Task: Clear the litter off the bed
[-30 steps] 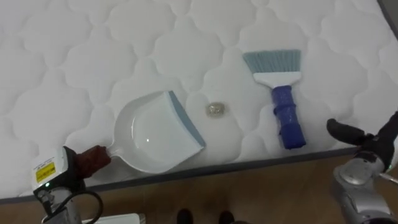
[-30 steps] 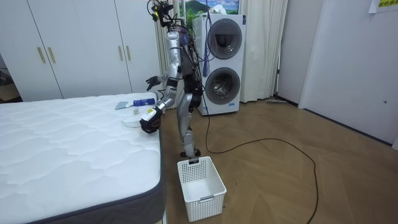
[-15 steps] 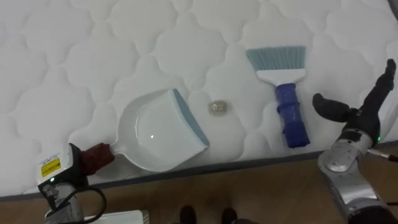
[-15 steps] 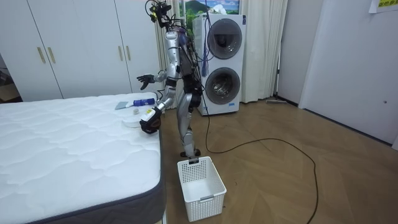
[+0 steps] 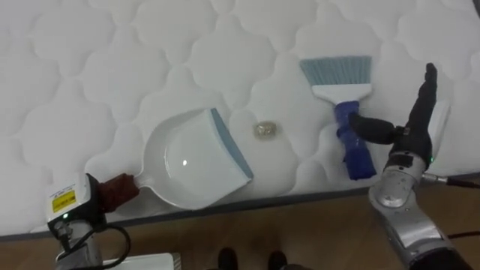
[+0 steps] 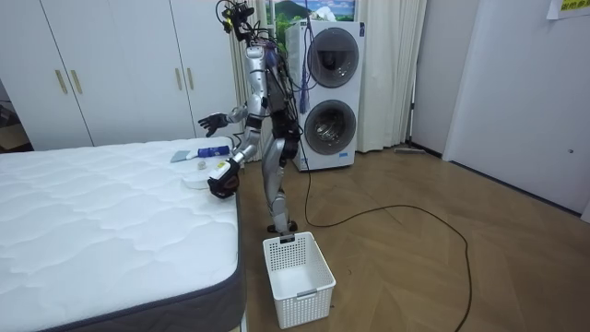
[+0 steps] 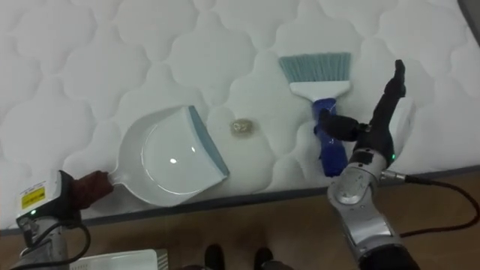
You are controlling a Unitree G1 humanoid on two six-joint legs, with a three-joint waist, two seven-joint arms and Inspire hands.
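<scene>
A white dustpan (image 5: 187, 161) with a grey-blue lip lies near the mattress's front edge, its mouth facing right. My left hand (image 5: 91, 199) is at the lower left, shut on the pan's dark red handle (image 5: 118, 190). A small pale scrap (image 5: 264, 130) lies just right of the lip. Further right lies a brush (image 5: 352, 142) with a blue handle and light blue bristles pointing away from me. My right hand (image 5: 409, 141) hovers open just right of the brush handle, fingers straight up, thumb reaching over the handle. I cannot tell whether the thumb touches it.
The white quilted mattress (image 5: 90, 67) stretches away from its front edge (image 5: 300, 199). I stand on wooden floor at the bed's side. A white basket (image 6: 297, 269) sits on the floor to my left, and stacked washing machines (image 6: 329, 92) stand by the wall.
My right hand has moved left over the mattress to the brush handle. The left hand and dustpan have stayed put.
</scene>
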